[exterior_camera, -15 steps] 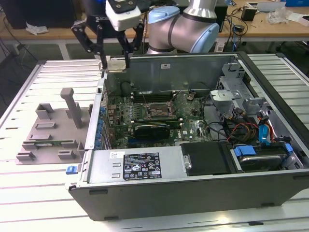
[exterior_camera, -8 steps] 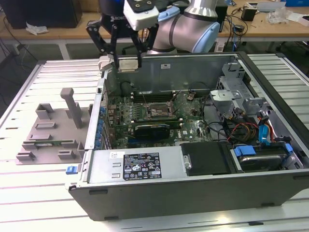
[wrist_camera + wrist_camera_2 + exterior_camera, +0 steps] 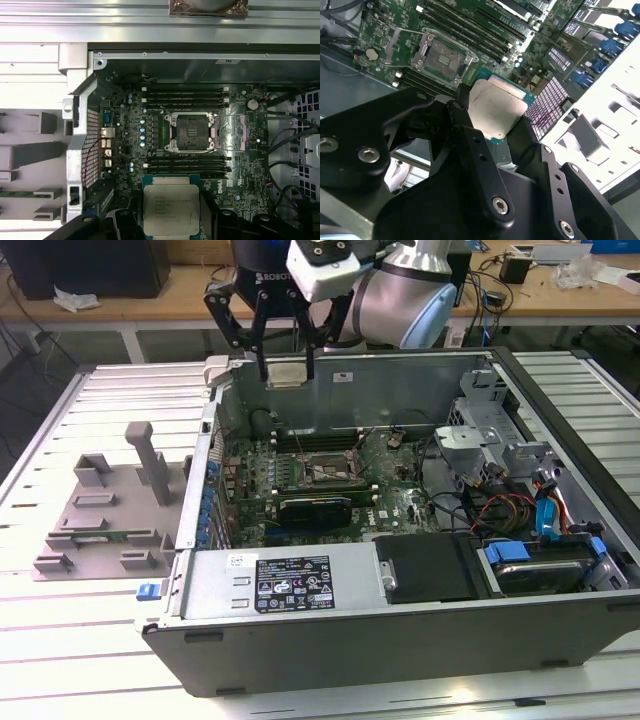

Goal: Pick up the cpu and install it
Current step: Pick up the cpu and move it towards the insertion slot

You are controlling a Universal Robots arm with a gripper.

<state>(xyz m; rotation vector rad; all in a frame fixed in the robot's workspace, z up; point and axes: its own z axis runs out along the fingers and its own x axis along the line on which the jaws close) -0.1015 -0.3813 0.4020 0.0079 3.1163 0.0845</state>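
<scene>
My gripper (image 3: 286, 378) hangs above the back wall of the open computer case (image 3: 400, 640), shut on the cpu (image 3: 287, 375), a small flat square chip with a silver top. Both wrist views show the cpu (image 3: 495, 107) (image 3: 171, 209) pinched between the black fingers (image 3: 465, 135), metal face visible. Below and ahead lies the motherboard socket (image 3: 191, 131) (image 3: 442, 52) with its metal frame swung open, flanked by memory slots. In the exterior view the socket (image 3: 328, 471) sits mid-board, well below the held chip.
A grey plastic fixture tray (image 3: 105, 515) with upright posts stands on the slatted table at the exterior view's left of the case. Inside the case are a drive cage (image 3: 500, 440), coloured cables (image 3: 520, 510) and the power supply (image 3: 290, 585). A workbench runs behind.
</scene>
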